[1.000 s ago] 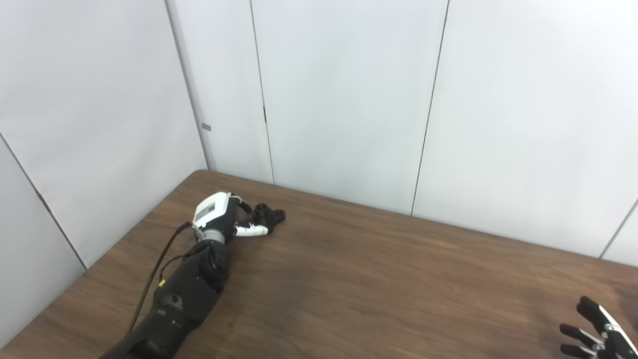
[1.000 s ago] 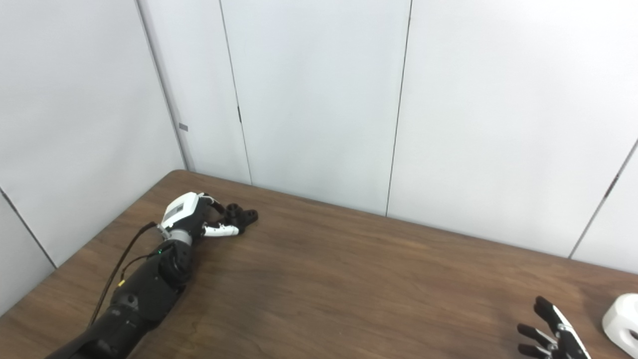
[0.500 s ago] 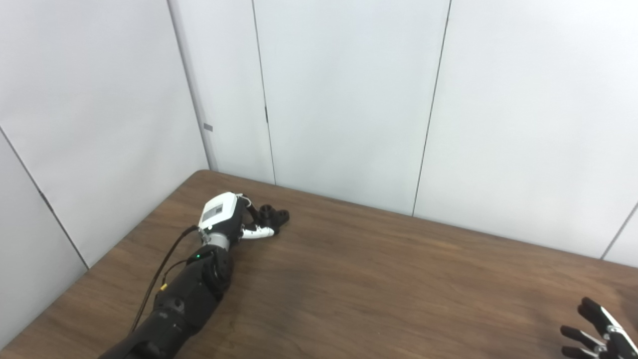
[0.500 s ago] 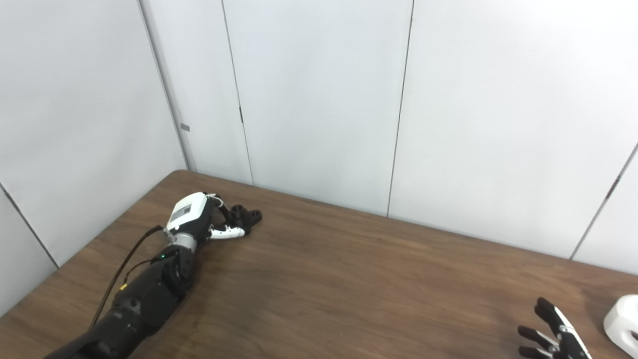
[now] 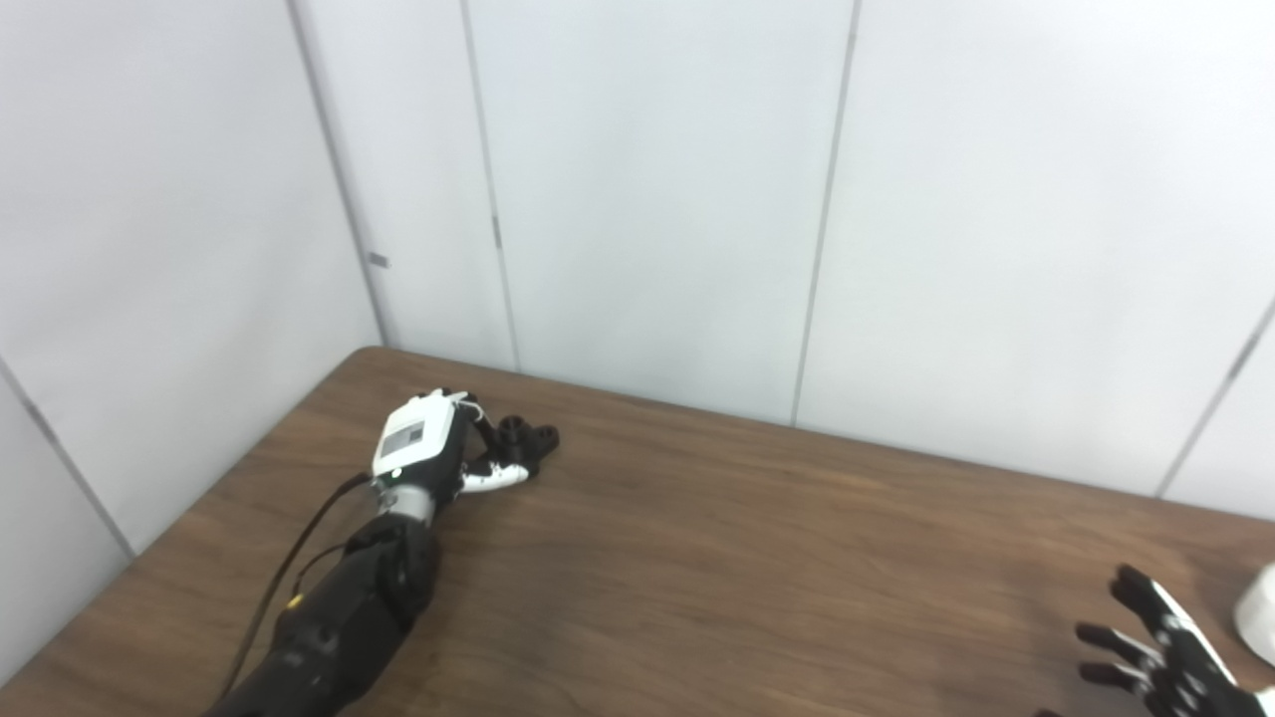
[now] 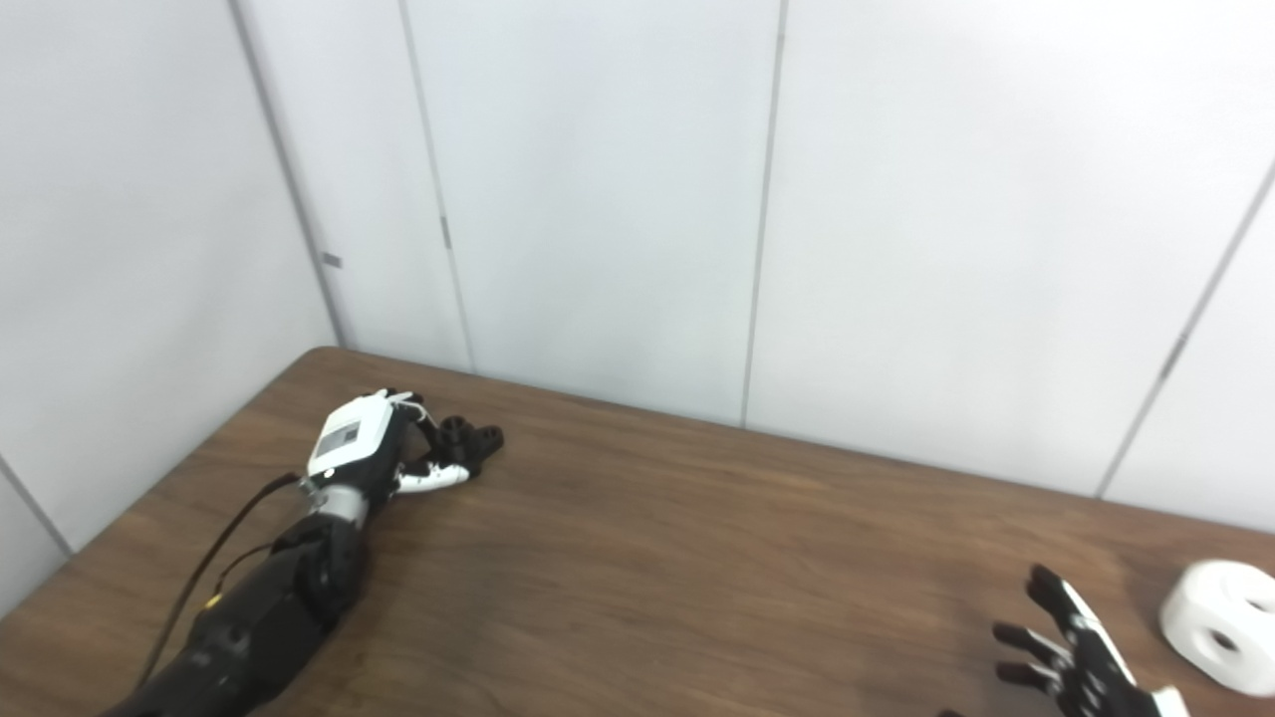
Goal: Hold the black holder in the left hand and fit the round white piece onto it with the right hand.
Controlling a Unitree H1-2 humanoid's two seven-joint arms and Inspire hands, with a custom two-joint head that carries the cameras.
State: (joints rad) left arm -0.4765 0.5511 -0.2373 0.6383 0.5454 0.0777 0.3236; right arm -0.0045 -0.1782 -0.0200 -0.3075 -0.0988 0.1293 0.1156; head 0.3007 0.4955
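On the table (image 6: 697, 538), left hand (image 6: 374, 448) pinching black holder (image 6: 468, 441), right hand (image 6: 1071, 662) spread beside round white piece (image 6: 1220, 622)

2 head cameras, side by side, looking down (slightly offset), sharing table (image 5: 757, 558)

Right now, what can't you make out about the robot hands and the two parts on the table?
- Left robot hand, both views: its own back hides whether the fingers grip the small black plastic holder.
- Round white plastic piece: left eye view's right edge cuts most of it.
- Right robot hand: bottom edge crops the palm.
- Holder's shape: too small.
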